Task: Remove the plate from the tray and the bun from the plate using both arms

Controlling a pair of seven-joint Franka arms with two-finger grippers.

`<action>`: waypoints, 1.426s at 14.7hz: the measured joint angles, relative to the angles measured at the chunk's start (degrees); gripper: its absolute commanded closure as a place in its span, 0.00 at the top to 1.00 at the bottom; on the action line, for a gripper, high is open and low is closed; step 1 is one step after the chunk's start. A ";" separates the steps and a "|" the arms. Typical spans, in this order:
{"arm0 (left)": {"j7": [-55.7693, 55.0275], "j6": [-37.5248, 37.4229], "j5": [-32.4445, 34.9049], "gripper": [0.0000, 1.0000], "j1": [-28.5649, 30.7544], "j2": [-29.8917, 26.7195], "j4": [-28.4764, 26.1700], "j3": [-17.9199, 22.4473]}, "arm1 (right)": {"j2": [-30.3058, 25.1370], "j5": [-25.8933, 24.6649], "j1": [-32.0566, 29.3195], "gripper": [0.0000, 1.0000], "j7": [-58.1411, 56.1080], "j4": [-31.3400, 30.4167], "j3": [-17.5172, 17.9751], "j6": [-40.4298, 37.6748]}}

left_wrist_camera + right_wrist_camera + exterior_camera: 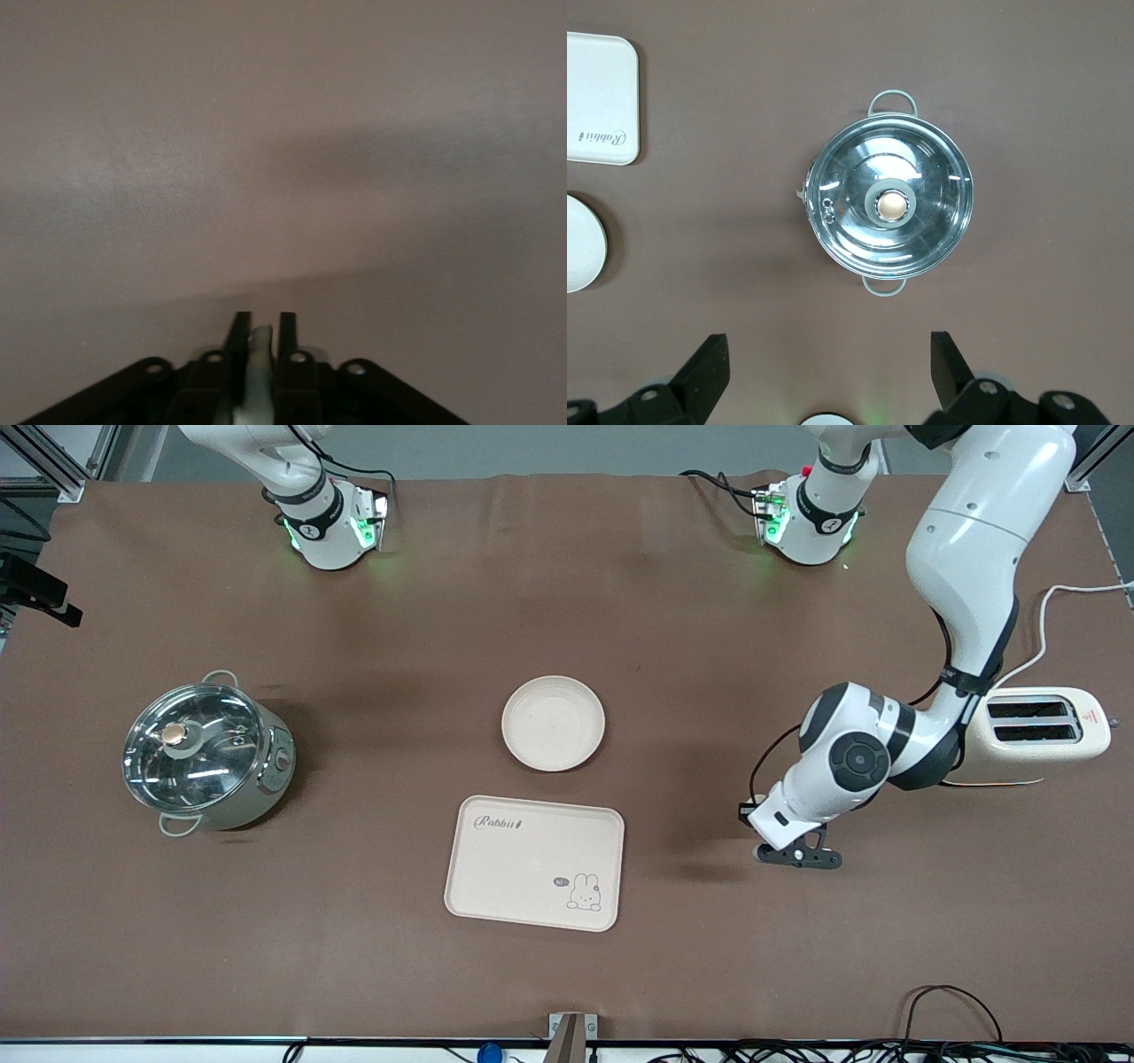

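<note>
Cream plate (553,723) already sits on the table, off the empty tray (534,863). Right gripper (829,372) waits wide open above the pot (208,754). Left gripper (797,856) is down by the toaster (1036,732), narrowly pinching the bun (258,372); just the letting go is left, I reckon.

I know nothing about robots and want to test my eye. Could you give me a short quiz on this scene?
1. True or false: the plate lies off the tray.
2. What does the left gripper hold: A bun, B plate, C nothing?
3. Fill in: the open right gripper hangs over the ___.
Key: 1 true; 2 A; 3 pot.
</note>
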 measured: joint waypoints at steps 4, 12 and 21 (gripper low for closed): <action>0.29 0.50 0.17 1.00 0.02 0.51 -0.07 -0.44 | 0.00 0.04 0.00 1.00 0.00 0.00 0.00 0.00; 2.24 -14.32 0.21 1.00 0.06 -8.28 7.26 -2.13 | 0.00 0.12 0.77 1.00 3.42 -0.02 0.53 -0.46; 2.22 -30.20 -11.72 1.00 -1.01 -28.11 11.05 0.09 | 0.00 0.12 0.87 1.00 3.60 -0.03 0.55 -0.52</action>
